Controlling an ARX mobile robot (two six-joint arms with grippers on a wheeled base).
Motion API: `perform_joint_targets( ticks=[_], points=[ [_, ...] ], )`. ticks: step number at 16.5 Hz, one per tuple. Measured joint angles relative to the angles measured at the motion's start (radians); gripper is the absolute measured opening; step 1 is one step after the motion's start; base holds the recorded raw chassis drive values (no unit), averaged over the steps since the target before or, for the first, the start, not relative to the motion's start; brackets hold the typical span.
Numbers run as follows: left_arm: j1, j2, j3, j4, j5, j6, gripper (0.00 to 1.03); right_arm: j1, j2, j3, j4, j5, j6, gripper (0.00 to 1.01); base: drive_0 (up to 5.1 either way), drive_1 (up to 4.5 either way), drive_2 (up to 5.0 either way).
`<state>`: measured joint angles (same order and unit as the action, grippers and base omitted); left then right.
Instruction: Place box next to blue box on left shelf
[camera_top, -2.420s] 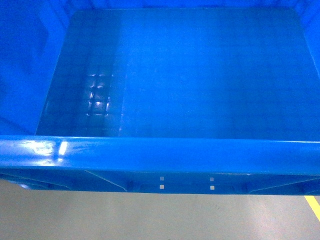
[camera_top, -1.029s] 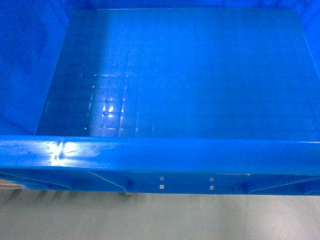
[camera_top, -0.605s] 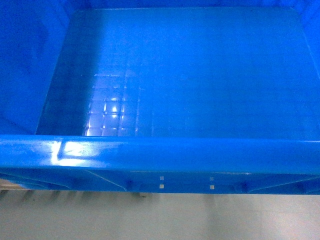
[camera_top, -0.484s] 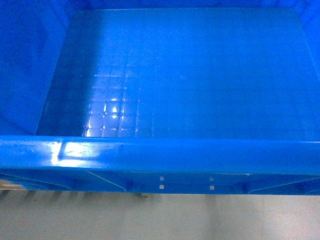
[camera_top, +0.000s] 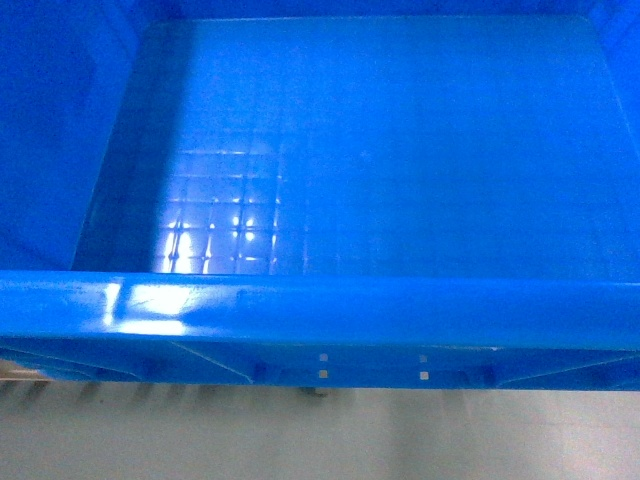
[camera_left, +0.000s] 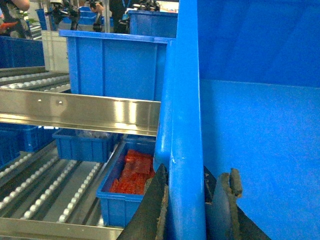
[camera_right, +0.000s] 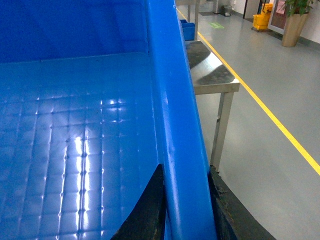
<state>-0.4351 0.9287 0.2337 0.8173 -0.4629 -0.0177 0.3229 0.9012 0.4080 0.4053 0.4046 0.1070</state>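
Left gripper (camera_left: 186, 210): fingers (camera_left: 155, 210) closed over the left rim of the box (camera_top: 380, 170), one finger outside the wall, one inside, wall pinched between. Right gripper (camera_right: 186, 210): same pinch on the right rim, fingers (camera_right: 145, 210) straddling the wall. Box is carried off the ground between both arms, open top up, empty, filling the head view with grey floor (camera_top: 300, 440) below its near wall.

Left wrist view: the left shelf (camera_left: 75, 112) sits just beside the box's left wall, steel rail at about rim height, roller rows behind it. Another blue box (camera_left: 115, 67) stands on those rollers, near the carried one. Lower roller level holds a small bin of red parts (camera_left: 127, 180).

Risks, judged:
- Grip is rim-only on thin walls; a large crate could tilt or slip out if the arms move unevenly.
- Box bottom looks near rail height; too low and it clips the steel rail rather than clearing it.
- Pushing in too close knocks the standing blue box, which would roll.
- Rollers let the crate drift once released.
- Head view is blocked by the crate, so alignment is hard to check.
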Motion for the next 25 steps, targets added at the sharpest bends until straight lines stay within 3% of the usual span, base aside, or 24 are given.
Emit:
perform_joint_targets(
  ticks=[25],
  points=[
    [0.0,-0.002,0.0,0.0,0.0,0.0,0.1,0.0,0.0,0.0,-0.001,0.0,0.0,0.15,-5.0,2.41,2.4]
  ],
)
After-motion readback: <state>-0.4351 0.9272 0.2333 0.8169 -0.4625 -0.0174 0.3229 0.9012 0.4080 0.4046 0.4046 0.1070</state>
